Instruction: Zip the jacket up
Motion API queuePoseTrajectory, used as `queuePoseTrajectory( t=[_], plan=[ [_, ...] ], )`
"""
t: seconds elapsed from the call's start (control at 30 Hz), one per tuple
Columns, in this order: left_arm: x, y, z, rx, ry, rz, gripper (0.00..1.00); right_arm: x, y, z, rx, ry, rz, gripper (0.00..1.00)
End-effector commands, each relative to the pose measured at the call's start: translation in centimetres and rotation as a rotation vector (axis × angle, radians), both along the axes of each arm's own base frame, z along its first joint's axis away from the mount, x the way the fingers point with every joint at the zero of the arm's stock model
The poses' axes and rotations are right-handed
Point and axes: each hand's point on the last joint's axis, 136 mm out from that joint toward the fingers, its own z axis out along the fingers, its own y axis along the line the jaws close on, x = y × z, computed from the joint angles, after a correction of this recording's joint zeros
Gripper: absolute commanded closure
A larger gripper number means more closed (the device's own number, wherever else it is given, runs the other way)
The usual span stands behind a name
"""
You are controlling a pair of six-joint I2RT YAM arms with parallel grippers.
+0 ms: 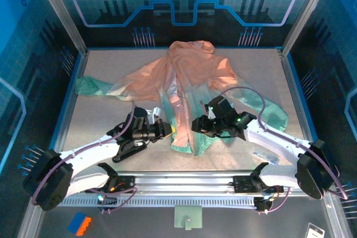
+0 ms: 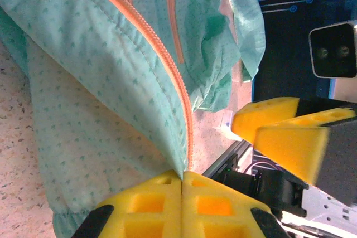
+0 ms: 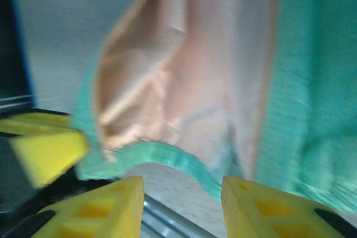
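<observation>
Left wrist shows left pincer clamping the jacket at its zipper; right wrist, right pincer parted.

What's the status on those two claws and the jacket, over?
Left gripper shut on jacket hem at zipper. Right gripper open, empty. Jacket unzipped. Nothing in the way.

Seen from above, the table is evenly and moderately lit from overhead. The surrounding walls give it a cool blue tint, and soft, short shadows lie beneath the arms. The left wrist view is bright and sharp on the jacket weave. The right wrist view is heavily motion-blurred, its fabric smeared and soft-edged.
</observation>
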Motion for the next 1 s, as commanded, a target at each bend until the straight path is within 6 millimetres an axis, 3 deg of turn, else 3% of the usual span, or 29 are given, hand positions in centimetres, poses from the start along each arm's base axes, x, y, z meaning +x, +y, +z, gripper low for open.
queuePoseTrajectory(
  t=[0.0, 0.33, 0.43, 0.57, 0.67, 0.97],
  plan=[
    [-0.8, -0.2, -0.9, 0.004, 0.006, -0.057, 1.00, -2.9, -2.1, -2.7, -0.200, 0.055, 0.044, 0.57],
    [-1.8, -0.4, -1.3, 0.002, -0.004, -0.124, 1.00, -4.0, -1.4, -6.3, -0.373, 0.101, 0.084, 0.57],
    [-2.2, -0.2, -1.3, 0.003, -0.011, -0.130, 1.00, -4.3, -0.8, -6.9, -0.406, 0.117, 0.105, 0.68],
    [-2.5, 0.0, -1.1, -0.001, -0.022, -0.135, 1.00, -4.5, -0.3, -6.0, -0.433, 0.076, 0.110, 0.90],
    [-2.6, -0.1, -0.7, -0.010, -0.034, -0.147, 1.00, -4.6, -0.5, -5.1, -0.433, 0.054, 0.097, 0.98],
    [-1.9, -2.0, 1.5, -0.050, -0.062, -0.227, 1.00, -3.3, -3.4, -1.7, -0.434, -0.032, 0.004, 1.00]
  ],
)
